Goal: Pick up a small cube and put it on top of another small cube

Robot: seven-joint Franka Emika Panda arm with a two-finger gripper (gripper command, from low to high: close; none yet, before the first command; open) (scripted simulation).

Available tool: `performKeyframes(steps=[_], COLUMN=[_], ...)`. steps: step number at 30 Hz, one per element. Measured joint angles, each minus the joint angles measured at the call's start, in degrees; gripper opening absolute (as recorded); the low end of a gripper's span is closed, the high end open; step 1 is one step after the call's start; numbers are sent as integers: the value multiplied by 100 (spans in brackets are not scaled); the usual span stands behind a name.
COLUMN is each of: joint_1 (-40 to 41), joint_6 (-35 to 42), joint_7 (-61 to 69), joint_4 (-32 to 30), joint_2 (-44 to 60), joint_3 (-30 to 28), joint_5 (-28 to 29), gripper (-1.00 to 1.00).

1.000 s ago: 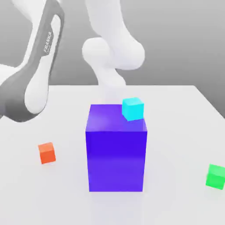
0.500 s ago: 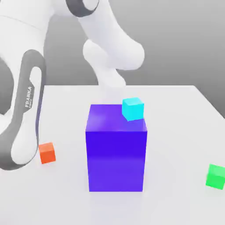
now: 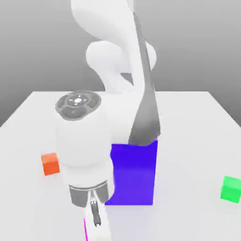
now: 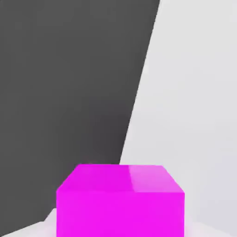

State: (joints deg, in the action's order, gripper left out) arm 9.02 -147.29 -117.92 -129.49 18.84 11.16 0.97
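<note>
The gripper (image 3: 96, 217) hung low at the table's (image 3: 188, 122) near edge in front of the big blue block (image 3: 134, 174), fingers together, seemingly clamped on the magenta cube (image 4: 120, 201), with the orange cube (image 3: 50, 164) and green cube (image 3: 231, 188) well apart.

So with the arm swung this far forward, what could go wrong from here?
1. The claw sits low by the table's near edge, shut on the magenta cube; a slip there could send the cube off the table.
2. The arm hangs close over the big blue block, so a careless swing toward the orange cube or green cube might clip it.
</note>
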Motion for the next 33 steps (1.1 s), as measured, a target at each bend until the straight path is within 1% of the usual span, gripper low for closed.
performKeyframes(steps=[6, 10, 11, 12, 14, 18, 19, 26, 33], joint_1=[-1005, -1814, -2046, -2200, -2386, -2685, -2746, -2737, -2494], joint_6=[-120, -195, -242, -323, -519, -942, -1008, -997, -306], joint_7=[-675, -1269, -1491, -1667, -1922, -2382, -2450, -2451, -1748], joint_4=[-678, -1159, -1229, -1260, -1268, -1225, -1217, -1219, -1301], joint_2=[-566, -986, -1001, -944, -735, -188, -100, -108, -996], joint_3=[751, 1416, 1582, 1648, 1601, 1257, 1182, 1193, 1606], joint_5=[227, 437, 566, 709, 987, 1598, 1692, 1690, 716], gripper=[-100, -100, -100, -100, -100, -100, 100, 100, 100])
